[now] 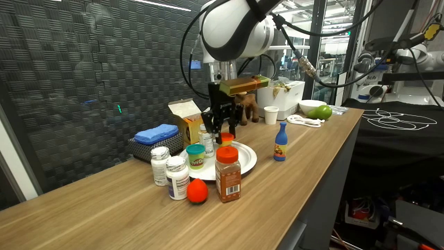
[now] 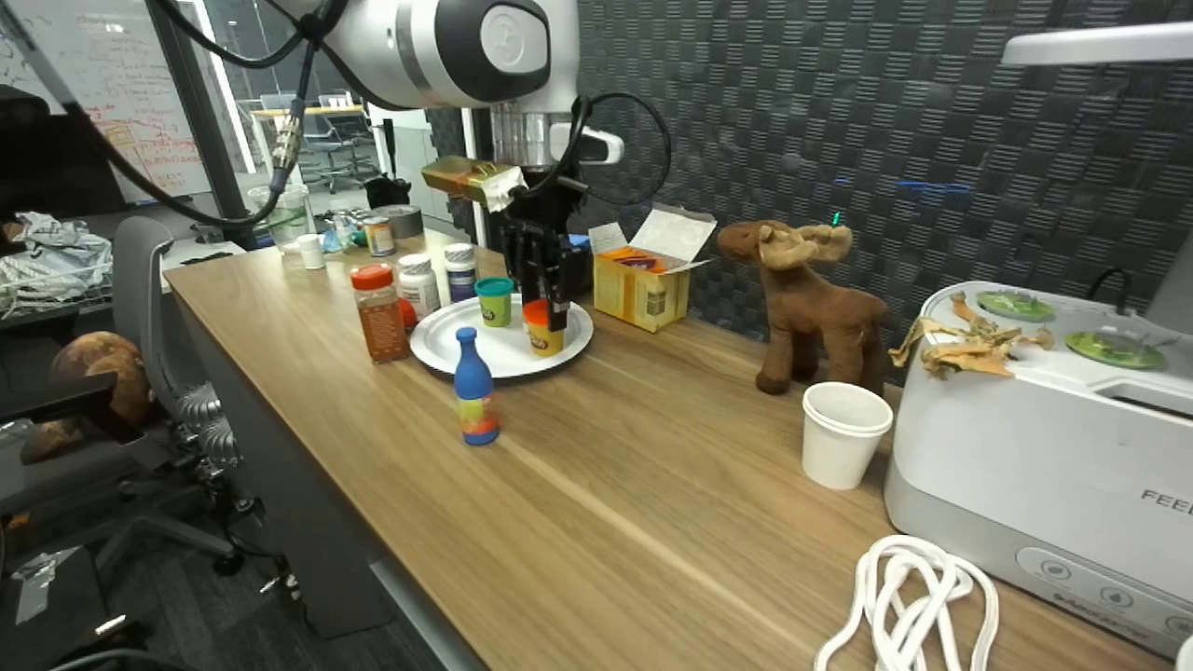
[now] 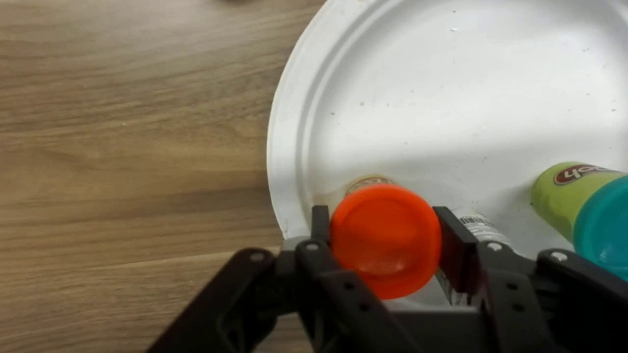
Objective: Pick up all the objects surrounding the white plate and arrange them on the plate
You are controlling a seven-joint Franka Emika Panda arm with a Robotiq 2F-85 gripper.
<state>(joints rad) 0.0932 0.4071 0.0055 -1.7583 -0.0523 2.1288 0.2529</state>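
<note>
While the claw [image 3: 382, 223] pinches the red-lidded can [image 2: 541, 341] on the white plate [image 3: 431, 98], its smooth lid [image 3: 385, 245] could slip; the can seems light and stiff. Just beside the plate, the red-capped jar [image 1: 228, 177] probably weighs more and wants a grip mid-body.

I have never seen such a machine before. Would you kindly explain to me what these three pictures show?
The machine is a robot arm with a black hand at its end. Two pictures come from cameras outside the robot; the third looks down from its wrist. On the wooden table is a plate bearing a green can and a slim bottle. Around it are two white bottles, a red ball, a jar and, further away, a blue bottle. The hand holds an orange-lidded can; whether it touches the plate, I cannot tell.
</note>
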